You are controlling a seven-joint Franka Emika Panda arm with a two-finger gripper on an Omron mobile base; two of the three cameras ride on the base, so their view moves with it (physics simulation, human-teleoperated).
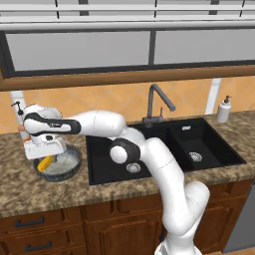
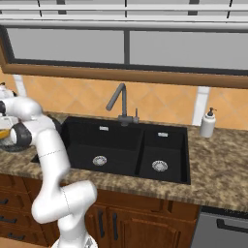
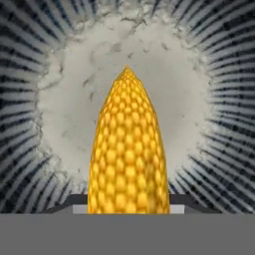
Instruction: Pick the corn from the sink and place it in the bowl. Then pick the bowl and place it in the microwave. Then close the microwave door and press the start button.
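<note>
My pincer (image 1: 46, 158) hangs over the round shallow bowl (image 1: 67, 167), dark blue-grey and ribbed outside, pale speckled grey inside, which sits on the mottled brown stone counter (image 1: 30, 191) to the left of the black rectangular double-basin sink (image 1: 199, 134). The stubby yellow-orange cob of corn (image 3: 128, 149) is pinched between my fingers: in the hand view it rises from between them, roughly level, tip pointing across the bowl, with the ribbed wall ringed around it. From the left base view the cob (image 1: 46, 163) is still held above the bowl, at about rim height or higher.

Step in hand, as I judge it: release the corn into the bowl. The cob appears centred over the floor, so I would spread the fingers without sideways drift, then lift straight up so the fingers do not clip the rim or drag the bowl. The cob is long and rounded and will likely roll against the wall; the walls look high enough to keep it.

Surroundings: a dark grey gooseneck faucet (image 1: 155, 102) stands behind the sink, a white soap dispenser (image 1: 224, 109) at the far right of the counter, and another pump bottle (image 1: 19, 110) far-left of the bowl, close behind my wrist. That bottle is the nearest obstruction when I rise. Brown wooden drawers (image 1: 35, 224) run below the counter.
</note>
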